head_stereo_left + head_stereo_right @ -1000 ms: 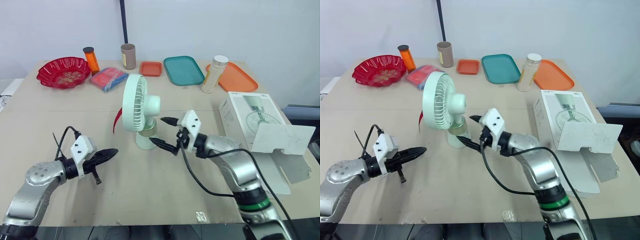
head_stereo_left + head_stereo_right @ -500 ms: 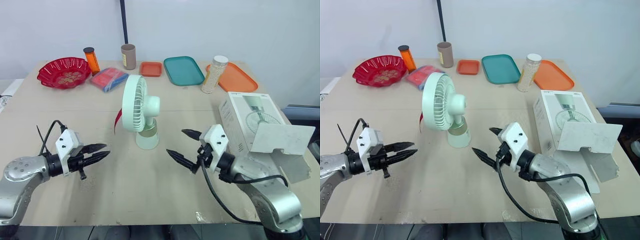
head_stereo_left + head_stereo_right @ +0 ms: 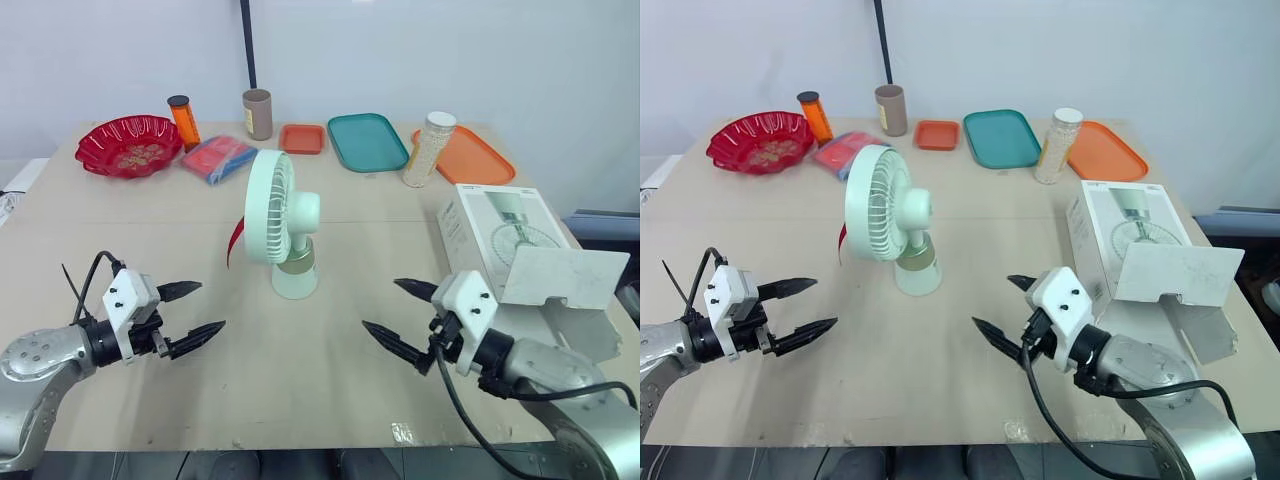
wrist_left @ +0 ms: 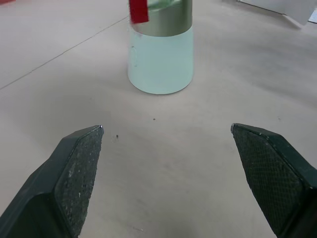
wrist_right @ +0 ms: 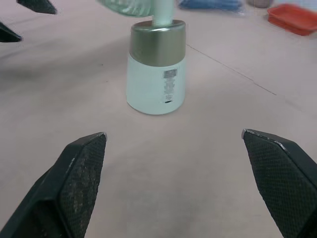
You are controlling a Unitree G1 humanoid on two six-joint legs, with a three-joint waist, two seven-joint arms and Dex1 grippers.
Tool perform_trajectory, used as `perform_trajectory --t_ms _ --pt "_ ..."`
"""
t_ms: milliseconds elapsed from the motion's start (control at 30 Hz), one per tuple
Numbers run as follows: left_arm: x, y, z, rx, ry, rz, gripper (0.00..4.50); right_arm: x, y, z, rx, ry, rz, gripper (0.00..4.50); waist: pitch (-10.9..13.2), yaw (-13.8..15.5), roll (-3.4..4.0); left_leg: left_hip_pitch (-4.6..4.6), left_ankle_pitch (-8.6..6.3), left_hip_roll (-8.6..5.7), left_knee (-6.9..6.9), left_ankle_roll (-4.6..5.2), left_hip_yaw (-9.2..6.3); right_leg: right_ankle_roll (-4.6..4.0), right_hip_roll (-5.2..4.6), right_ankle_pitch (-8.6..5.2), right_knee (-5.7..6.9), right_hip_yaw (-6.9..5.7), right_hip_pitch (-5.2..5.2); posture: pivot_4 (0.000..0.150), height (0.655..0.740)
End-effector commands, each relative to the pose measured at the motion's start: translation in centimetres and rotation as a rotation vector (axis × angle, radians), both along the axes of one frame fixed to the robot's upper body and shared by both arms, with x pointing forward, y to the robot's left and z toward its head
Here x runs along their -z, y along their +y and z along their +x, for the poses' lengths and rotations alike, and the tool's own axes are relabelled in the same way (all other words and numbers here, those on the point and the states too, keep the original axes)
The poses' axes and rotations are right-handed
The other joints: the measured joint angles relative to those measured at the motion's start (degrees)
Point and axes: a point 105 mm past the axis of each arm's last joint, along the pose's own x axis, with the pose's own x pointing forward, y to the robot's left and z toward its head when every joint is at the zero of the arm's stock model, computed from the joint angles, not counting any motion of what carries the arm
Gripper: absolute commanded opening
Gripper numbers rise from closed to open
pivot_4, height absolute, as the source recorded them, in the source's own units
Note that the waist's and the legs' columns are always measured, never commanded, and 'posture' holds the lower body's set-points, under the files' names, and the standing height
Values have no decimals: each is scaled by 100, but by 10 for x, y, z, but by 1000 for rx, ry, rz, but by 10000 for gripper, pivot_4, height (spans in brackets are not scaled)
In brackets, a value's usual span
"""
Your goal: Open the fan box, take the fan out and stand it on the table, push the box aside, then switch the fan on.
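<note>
Left gripper (image 3: 208, 306) — near left of the table (image 3: 300, 385), holding nothing. Its two fingers stand wide apart. A second ago they were pressed together and lay closer in toward the fan. It has since drawn back to the left and toward the near edge.

Fan (image 3: 283, 215) — out of its box and upright on its round base (image 5: 156, 74) at the middle of the table, grille facing left. It stands just where it stood a second ago, and neither gripper touches it. You cannot tell from these views whether the blades are turning. The right wrist view gives a green smear above the base, no more.

Right gripper (image 3: 381, 303) — near right, fingers spread wide, empty. A second ago it was reaching in against the fan's base. Now it sits well back toward the near edge, clear of the fan.

Fan box (image 3: 500, 235) — at the right edge with its flap hanging open, well apart from the fan, unmoved.

Reading for you: opening the box, taking the fan out, standing it up and pushing the box aside all look done. The right gripper was at the base, and both arms have now pulled away with fingers open, which suggests the switch has been pressed. Treat the task as at or near its end, and check the blades before you call it finished.
</note>
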Motion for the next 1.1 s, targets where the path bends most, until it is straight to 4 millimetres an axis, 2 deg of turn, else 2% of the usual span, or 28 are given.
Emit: perform_trajectory --t_ms 33,333,567,767,1100 --pt "-11 11 -5 -28 -85 31 44097 -13 -9 -4 9 -72 -15 45000 0 3 0 1 0 1 -4 1 1 -1 2 -2 0 1 -1 1500 7400" --pt "6 13 -17 -28 -87 54 44097 -16 -15 -11 -17 -70 -48 45000 -1 10 -1 2 -3 -1 -4 4 1 0 -1 -6 0 1 1 1500 7400" --pt "-1 16 -6 -71 -122 29 44097 -7 -14 -14 -26 -45 -61 45000 -4 11 -6 1 -3 -2 -3 4 1 3 -2 -7 -1 1 4 1500 7400" --pt "1 11 -5 -71 -120 46 44097 -7 -19 -8 -28 -46 -72 45000 -5 8 -7 3 -3 -2 -3 4 1 2 -1 -6 0 1 4 1500 7400" --pt "4 12 -7 -88 -120 74 44097 -2 -17 -11 -66 -18 -78 45000 -5 11 -8 2 -3 -2 -3 4 2 2 -2 -7 0 1 4 1500 7400"
